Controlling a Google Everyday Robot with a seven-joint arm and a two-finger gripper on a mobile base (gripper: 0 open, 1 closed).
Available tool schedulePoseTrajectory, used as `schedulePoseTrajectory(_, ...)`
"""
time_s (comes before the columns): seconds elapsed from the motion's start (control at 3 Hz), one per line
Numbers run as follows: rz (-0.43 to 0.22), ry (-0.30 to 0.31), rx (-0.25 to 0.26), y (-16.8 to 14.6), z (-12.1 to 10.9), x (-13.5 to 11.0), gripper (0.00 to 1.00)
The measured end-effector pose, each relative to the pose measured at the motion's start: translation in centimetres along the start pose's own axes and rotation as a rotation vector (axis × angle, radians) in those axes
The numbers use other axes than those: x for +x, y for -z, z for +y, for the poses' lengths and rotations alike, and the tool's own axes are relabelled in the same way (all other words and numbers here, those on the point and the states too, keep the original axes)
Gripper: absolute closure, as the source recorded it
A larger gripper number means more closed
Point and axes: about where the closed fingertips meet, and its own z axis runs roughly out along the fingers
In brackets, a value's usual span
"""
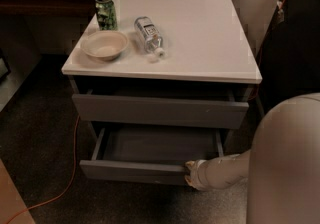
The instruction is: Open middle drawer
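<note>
1. Gripper (191, 174) sits at the right end of the middle drawer (131, 172), touching the top edge of its front. Whether it is parted, closed or clamped on that edge cannot be told.
2. Its pale arm (225, 169) reaches in low from the right, and a big pale rounded part (287, 163) of the robot fills the lower right corner.
3. The middle drawer is pulled well out of the cabinet. Its grey inside (160, 143) is in plain sight, and its front stands forward of the upper drawer (160, 111).
4. The upper drawer sits just under the white top (210, 38), with a dark gap between them.
5. On the left part of the top, a green can (105, 13) stands upright at the back, with a pale bowl (104, 45) just in front of it.
6. A clear bottle (149, 34) lies on its side just right of the bowl, its cap toward the front.
7. An orange cable (76, 158) runs down beside the cabinet's left side and across the dark floor.
</note>
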Motion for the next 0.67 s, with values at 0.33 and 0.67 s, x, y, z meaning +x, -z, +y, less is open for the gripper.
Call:
schedulePoseTrajectory(0.33,-0.004,-0.005,0.014,0.79,0.48,-1.41,0.99)
schedulePoseTrajectory(0.67,-0.004,-0.005,0.014,0.86,0.47,-1.23,0.77)
